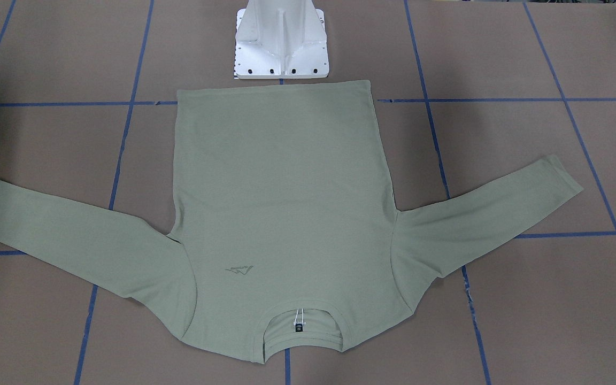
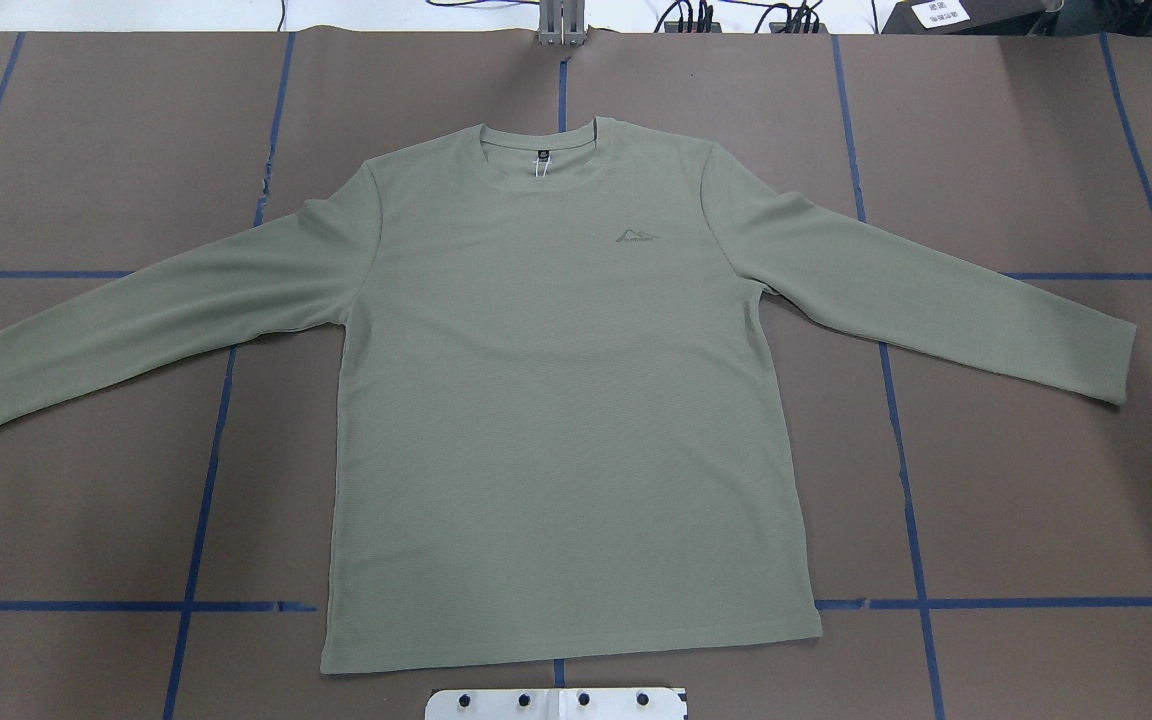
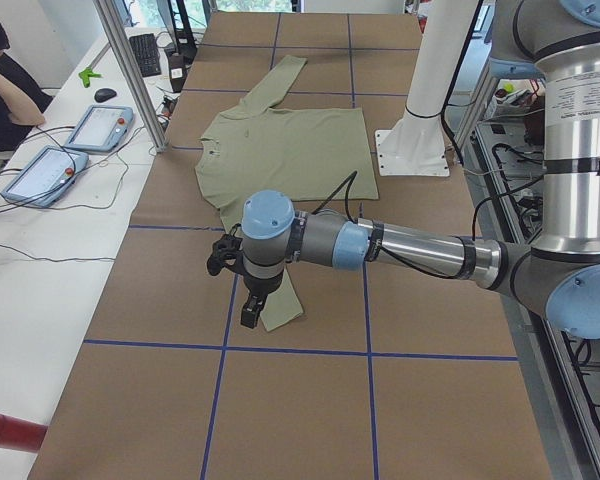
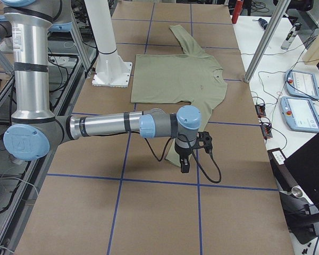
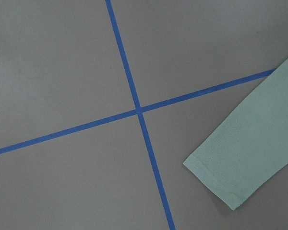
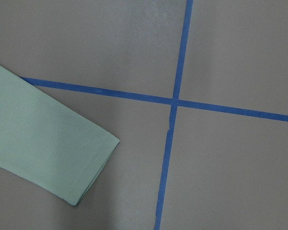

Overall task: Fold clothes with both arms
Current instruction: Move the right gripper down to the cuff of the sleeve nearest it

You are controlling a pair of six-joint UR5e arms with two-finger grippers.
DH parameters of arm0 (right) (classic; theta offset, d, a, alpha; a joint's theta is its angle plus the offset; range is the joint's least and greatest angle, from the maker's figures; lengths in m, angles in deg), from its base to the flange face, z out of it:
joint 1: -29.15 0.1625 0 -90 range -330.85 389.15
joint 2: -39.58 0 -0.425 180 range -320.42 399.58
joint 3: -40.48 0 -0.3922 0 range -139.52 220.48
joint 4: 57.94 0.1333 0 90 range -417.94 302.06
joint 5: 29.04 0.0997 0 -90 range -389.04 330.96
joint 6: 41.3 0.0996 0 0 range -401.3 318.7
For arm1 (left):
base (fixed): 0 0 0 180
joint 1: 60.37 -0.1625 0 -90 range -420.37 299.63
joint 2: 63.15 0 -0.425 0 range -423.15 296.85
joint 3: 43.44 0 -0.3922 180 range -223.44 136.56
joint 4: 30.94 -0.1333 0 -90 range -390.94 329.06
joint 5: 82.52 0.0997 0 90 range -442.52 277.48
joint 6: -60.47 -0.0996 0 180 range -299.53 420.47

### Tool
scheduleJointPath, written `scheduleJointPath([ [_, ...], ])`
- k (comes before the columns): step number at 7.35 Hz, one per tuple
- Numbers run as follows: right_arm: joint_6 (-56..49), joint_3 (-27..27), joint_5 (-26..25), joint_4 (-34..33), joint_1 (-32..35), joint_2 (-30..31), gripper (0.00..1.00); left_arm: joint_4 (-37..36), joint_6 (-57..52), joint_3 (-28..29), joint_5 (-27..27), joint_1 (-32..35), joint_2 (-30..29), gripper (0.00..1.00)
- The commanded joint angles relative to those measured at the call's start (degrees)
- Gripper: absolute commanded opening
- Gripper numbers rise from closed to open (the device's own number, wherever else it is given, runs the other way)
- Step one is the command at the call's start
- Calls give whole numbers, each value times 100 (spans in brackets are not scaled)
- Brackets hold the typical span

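**Arms poised over the cuffs, fold not yet begun**

Nearest in the left side view, the grey-and-silver jointed left arm reaches across mid-frame. Its black skeletal left gripper hangs over a sleeve end. The right arm and right gripper mirror it in the right side view. How far either gripper stands open I cannot tell; neither seems to hold anything. The pale sage-green long-sleeved knit shirt lies flat, front up, at the centre of the brown tabletop, sleeves spread. The likely first step is to pinch each cuff squarely through both layers. Then lift together and carry the sleeves inward without dragging the body.
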Motion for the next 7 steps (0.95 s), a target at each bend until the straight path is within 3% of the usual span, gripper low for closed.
scheduleJointPath([
  [1, 0, 1, 0, 0, 0, -10, 100, 0, -16, -31, 61, -9, -10, 100],
  [4, 113, 53, 0, 52, -9, -185, 100, 35, 19, -93, 53, -18, -98, 100],
  [7, 1208, -77, -9, 808, -455, -517, 100, 298, 45, -85, 18, -18, -291, 100],
])
